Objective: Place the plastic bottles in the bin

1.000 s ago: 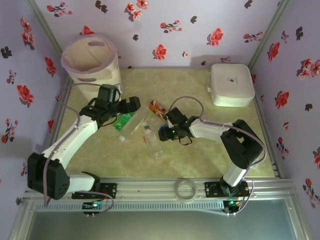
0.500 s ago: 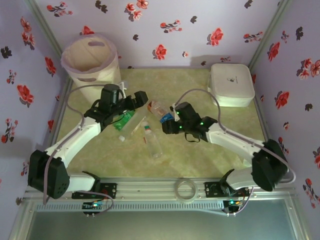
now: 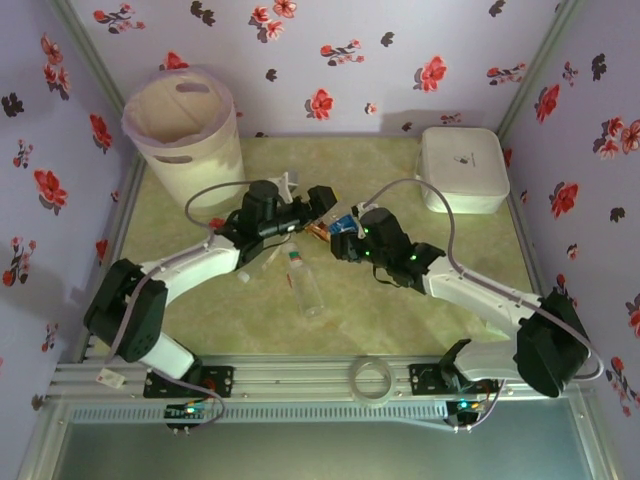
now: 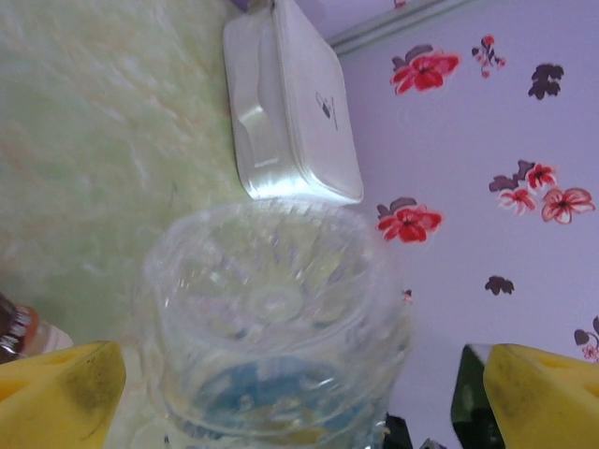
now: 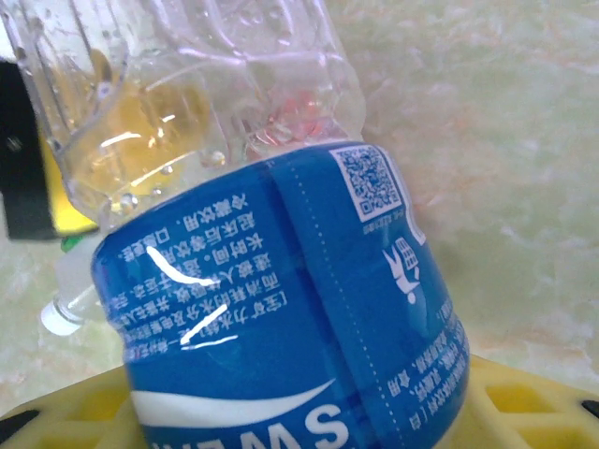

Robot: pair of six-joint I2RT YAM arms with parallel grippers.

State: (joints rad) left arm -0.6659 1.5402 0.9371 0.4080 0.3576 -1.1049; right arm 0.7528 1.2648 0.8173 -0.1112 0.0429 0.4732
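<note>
Right gripper (image 3: 345, 232) jaws clamp blue-labelled bottle (image 5: 281, 309), base toward left gripper (image 4: 299, 398) (jaws wide).

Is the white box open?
No, the box has its lid down flat on it.

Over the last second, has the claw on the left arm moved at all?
Yes. The left gripper has swung right, away from the bin and toward the white lidded box, and its open jaws now flank the blue-labelled bottle.
</note>
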